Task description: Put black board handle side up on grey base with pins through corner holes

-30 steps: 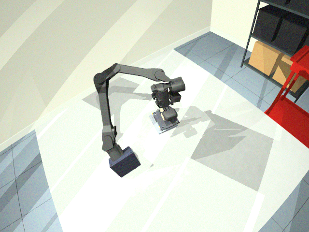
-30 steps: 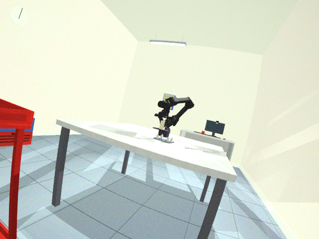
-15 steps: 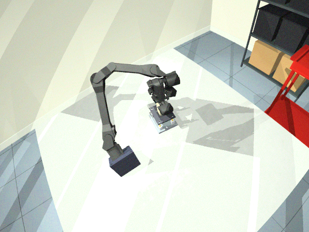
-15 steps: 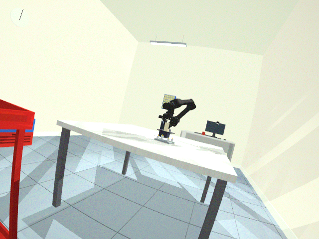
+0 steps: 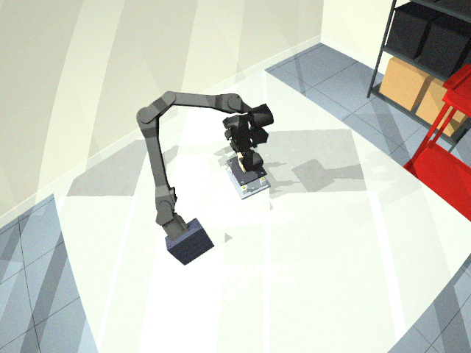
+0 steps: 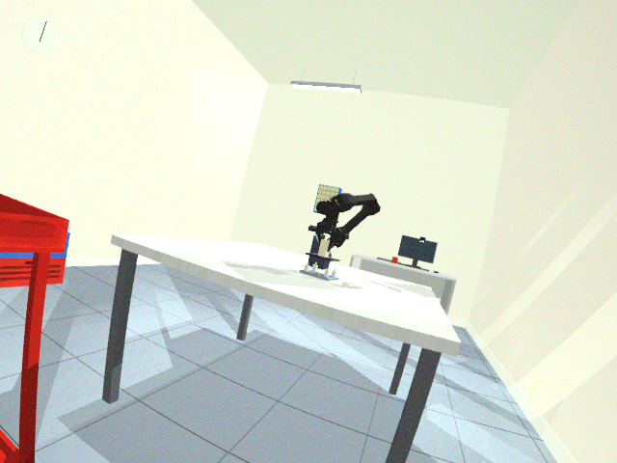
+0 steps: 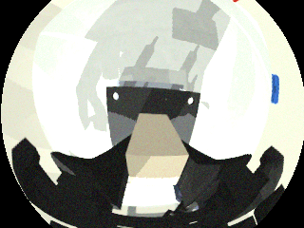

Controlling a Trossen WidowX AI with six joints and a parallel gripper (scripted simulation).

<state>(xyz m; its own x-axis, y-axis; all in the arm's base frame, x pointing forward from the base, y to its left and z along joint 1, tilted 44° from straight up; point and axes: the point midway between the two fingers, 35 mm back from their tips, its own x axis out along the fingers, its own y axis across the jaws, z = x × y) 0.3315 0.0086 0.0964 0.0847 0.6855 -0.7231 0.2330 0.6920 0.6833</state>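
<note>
The gripper (image 5: 244,161) (image 6: 324,244) (image 7: 154,163) stands partly open, its fingers closed on the beige square handle (image 5: 241,161) (image 6: 324,247) (image 7: 157,142) of the black board (image 5: 243,175) (image 6: 321,257) (image 7: 152,101). Handle up and looking roughly level, the board hangs above the grey base (image 5: 251,193) (image 6: 318,275), with a gap between it and the pins. From the top, the base's long axis slants from far left to near right, the board's sides running about parallel to it; two gold pins (image 5: 243,188) (image 6: 327,270) show uncovered at the base's near end. The base sits on the pale worktop (image 5: 316,246) (image 6: 279,286), crossed by grey shadows. Around it lies a blue-grey tiled floor (image 5: 323,76) (image 6: 239,389), with a red cart (image 5: 437,165) (image 6: 34,318) to the right.
</note>
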